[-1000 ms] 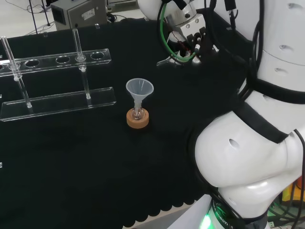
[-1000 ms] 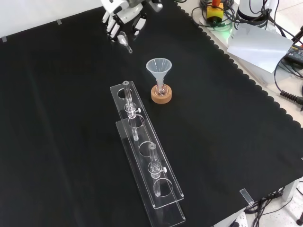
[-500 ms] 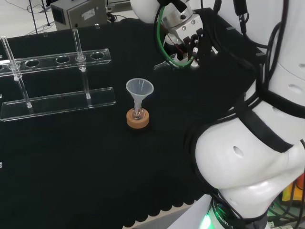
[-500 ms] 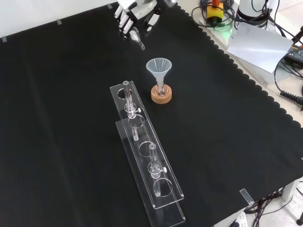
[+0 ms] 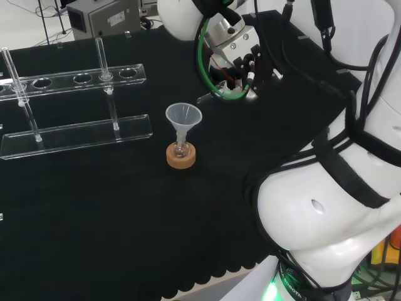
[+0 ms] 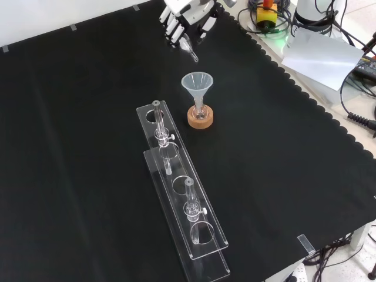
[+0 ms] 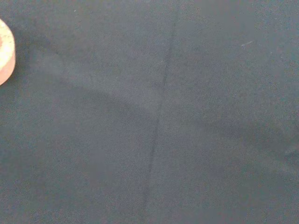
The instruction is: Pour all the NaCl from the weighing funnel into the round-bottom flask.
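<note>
While gripping the weighing funnel (image 6: pixel 190 49) | robot hand (image 6: pixel 187 20) above cloth | plastic funnel (image 6: pixel 197 86) in flask

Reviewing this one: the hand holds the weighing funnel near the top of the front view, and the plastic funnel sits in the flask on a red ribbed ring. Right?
Not quite. The stand under the flask is a cork ring, not a red ribbed one, as the front view shows. The rest holds: the hand has its fingers curled on the weighing funnel, and the plastic funnel sits in the flask.

Counter (image 6: pixel 88 117) draped in black cloth. Cork ring stand (image 6: pixel 200 117) rests on it, just below the robot hand (image 6: pixel 187 13) in front view; clear tube rack (image 6: pixel 182 200) farther below.
</note>
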